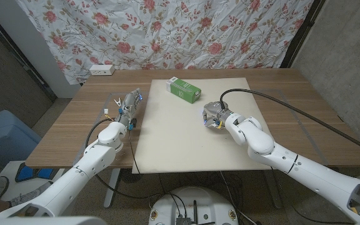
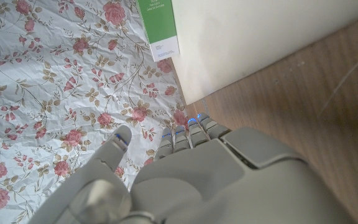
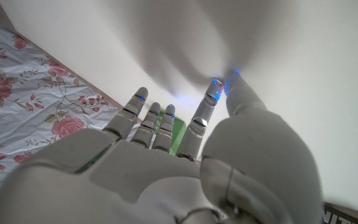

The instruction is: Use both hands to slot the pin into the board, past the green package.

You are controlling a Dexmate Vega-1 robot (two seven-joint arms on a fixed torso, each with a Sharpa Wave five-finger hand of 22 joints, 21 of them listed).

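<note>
Green package (image 1: 184, 89) lies upper centre on the cream board (image 1: 167, 144). Left hand (image 1: 130, 106) and right hand (image 1: 215, 117) flank it, fingers apart, empty.

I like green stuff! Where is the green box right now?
In the head view the green package lies near the far edge of the cream board, toward the flowered cloth, beyond the right hand and to the right of the left hand.

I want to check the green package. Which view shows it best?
The head view: the whole green package lies on the white board. The left wrist view shows one end with a white label; the right wrist view shows a sliver between fingers.
</note>
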